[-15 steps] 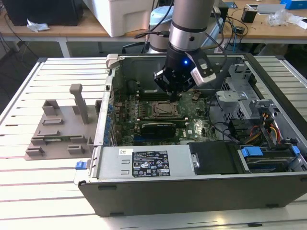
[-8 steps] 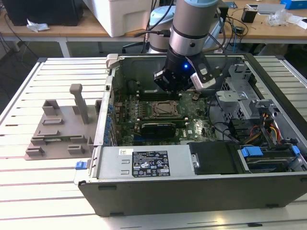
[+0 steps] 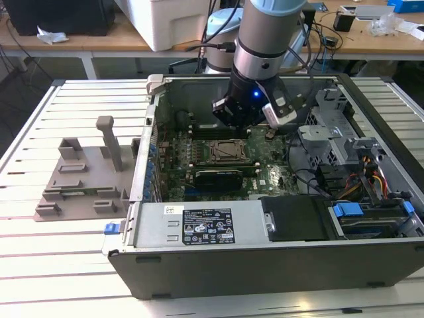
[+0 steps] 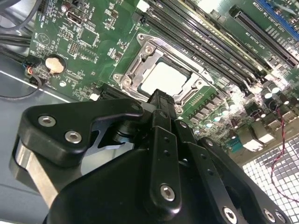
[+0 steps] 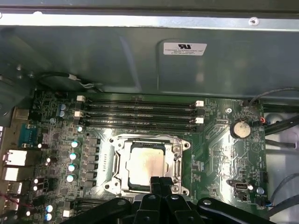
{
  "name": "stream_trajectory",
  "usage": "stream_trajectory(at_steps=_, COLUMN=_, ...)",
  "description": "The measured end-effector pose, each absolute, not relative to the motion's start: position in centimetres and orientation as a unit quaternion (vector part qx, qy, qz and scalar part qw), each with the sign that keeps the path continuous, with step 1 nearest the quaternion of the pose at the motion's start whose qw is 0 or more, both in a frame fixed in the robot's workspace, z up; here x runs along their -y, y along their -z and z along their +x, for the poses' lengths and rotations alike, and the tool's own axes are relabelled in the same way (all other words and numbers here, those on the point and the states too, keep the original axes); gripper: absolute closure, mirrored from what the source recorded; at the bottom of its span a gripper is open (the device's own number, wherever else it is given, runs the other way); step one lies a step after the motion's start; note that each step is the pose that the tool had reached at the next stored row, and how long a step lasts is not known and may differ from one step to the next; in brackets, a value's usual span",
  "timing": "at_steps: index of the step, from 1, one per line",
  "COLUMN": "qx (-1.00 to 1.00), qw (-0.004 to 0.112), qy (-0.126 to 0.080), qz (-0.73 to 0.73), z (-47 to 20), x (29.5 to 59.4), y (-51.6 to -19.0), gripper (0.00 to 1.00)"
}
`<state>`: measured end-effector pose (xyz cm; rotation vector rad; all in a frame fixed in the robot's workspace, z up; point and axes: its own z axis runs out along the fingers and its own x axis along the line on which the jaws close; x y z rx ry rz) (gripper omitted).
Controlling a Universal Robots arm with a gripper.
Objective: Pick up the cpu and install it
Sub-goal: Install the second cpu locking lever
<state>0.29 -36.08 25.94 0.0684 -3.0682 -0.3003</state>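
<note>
In the exterior view we see the gripper (image 3: pixel 255 122) low inside the open computer case (image 3: pixel 265 265), above the socket (image 3: pixel 220 151). In both wrist views the cpu (image 4: pixel 166 78) (image 5: pixel 145 164) lies seated in that metal-framed socket, and the fingers (image 5: pixel 159 184) look pressed together just over its edge, apparently holding nothing, though we cannot be sure of contact.

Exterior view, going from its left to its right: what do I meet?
Grey moulded tray → computer case wall → socket on the motherboard → gripper → drive cage → coloured cables.

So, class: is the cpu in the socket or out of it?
In. The cpu lies flat inside the socket's metal frame on the motherboard in both wrist views, with the gripper just above its edge.
</note>
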Motion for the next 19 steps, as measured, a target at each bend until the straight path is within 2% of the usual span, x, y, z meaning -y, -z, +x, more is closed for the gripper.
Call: stream_trajectory(at_steps=19, qx=0.995, qw=0.029, qy=0.097, qz=0.022, z=0.3, x=36.1, y=-23.7, gripper=0.89)
